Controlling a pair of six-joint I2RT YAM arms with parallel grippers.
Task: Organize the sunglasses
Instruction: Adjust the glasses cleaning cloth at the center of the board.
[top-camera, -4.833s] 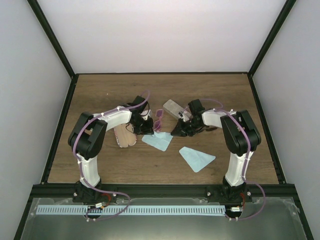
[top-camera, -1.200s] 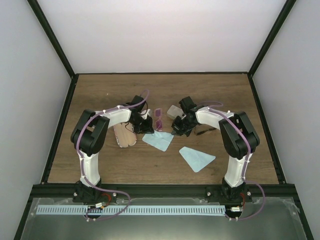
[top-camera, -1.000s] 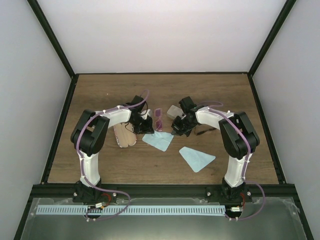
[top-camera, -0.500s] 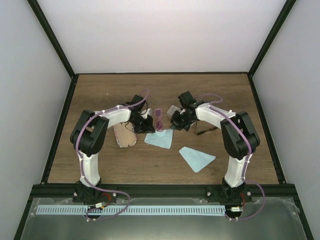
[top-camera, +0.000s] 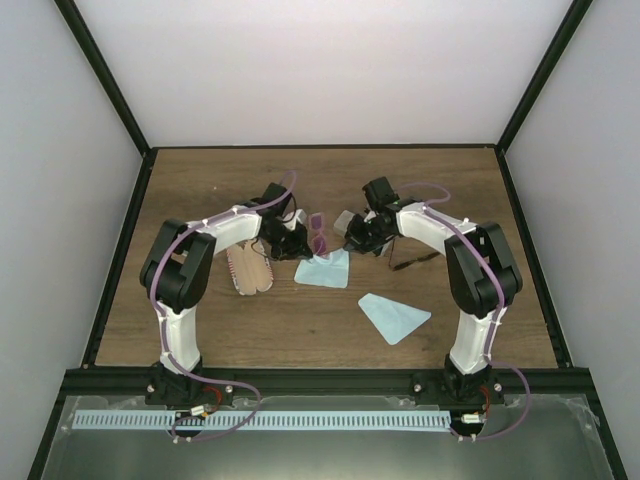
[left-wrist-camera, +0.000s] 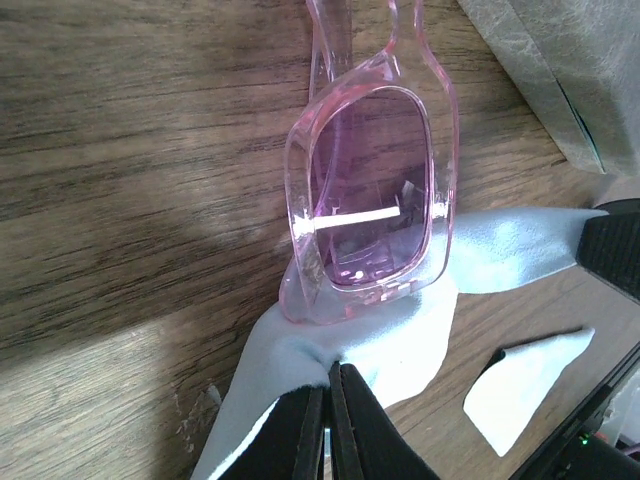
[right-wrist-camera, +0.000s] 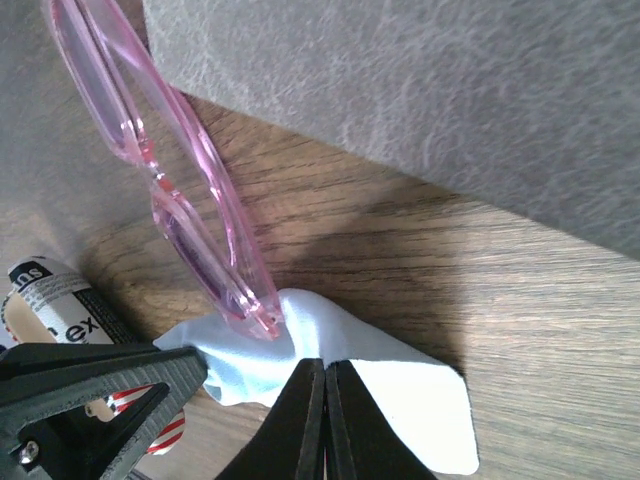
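The pink-tinted sunglasses (top-camera: 318, 229) lie on the table between my two grippers. A light blue cloth (top-camera: 325, 269) lies with its far edge at their near lens. My left gripper (top-camera: 297, 247) is shut on the cloth's left part; in the left wrist view its tips (left-wrist-camera: 328, 370) pinch the cloth (left-wrist-camera: 400, 330) just under the pink lens (left-wrist-camera: 375, 200). My right gripper (top-camera: 353, 238) is shut on the cloth's right part; in the right wrist view its tips (right-wrist-camera: 325, 366) pinch the cloth (right-wrist-camera: 400, 395) beside the pink frame (right-wrist-camera: 190, 210). The thin black sunglasses (top-camera: 411, 262) lie to the right.
A grey case (top-camera: 346, 221) lies just behind my right gripper and fills the top of the right wrist view (right-wrist-camera: 450, 100). A pink-striped case (top-camera: 248, 269) lies to the left. A second blue cloth (top-camera: 394, 317) lies nearer the front.
Both grippers have moved toward the back, pulling the blue cloth with them up to the pink sunglasses. The right gripper has shifted up beside the grey case.
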